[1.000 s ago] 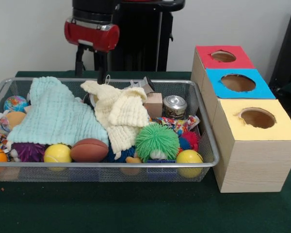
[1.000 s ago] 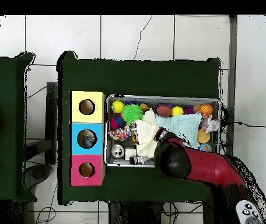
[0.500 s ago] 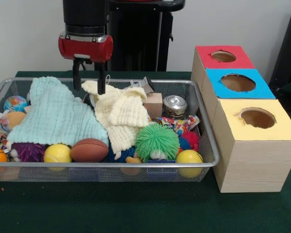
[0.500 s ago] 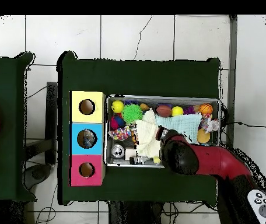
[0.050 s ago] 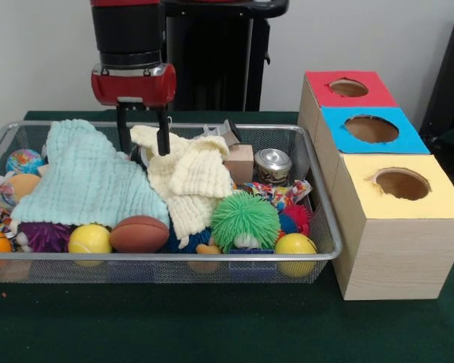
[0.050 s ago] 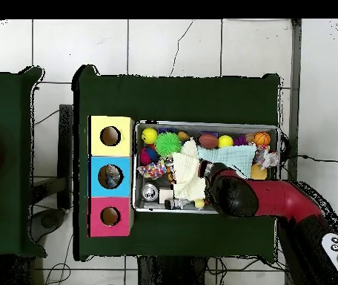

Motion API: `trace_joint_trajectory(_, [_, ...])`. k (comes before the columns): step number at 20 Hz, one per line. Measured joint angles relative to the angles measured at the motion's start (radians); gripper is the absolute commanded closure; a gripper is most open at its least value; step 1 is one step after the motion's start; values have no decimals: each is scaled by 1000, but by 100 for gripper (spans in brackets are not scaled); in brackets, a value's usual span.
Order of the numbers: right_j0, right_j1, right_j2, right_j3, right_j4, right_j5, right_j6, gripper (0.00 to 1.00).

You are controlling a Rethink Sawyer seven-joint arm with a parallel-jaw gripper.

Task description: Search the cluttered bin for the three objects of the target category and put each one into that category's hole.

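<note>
Tool (image 5: pixel 143 144) open, fingers apart | straddling cream cloth's (image 5: pixel 188 181) top edge | inside bin (image 5: pixel 318 227)

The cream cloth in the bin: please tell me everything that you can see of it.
The cream cloth looks soft, with a waffle texture, and lies crumpled in folds in the middle of the bin. It rests beside the mint cloth, and its lower end hangs toward the green ball. The open tool stands at its upper left end.
</note>
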Motion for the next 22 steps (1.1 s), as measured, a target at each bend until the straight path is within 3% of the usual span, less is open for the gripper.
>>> trace_joint_trajectory(9, [-53,114,56,-26,-70,84,-43,0])
trace_joint_trajectory(22, [-111,124,106,-39,-138,168,-63,0])
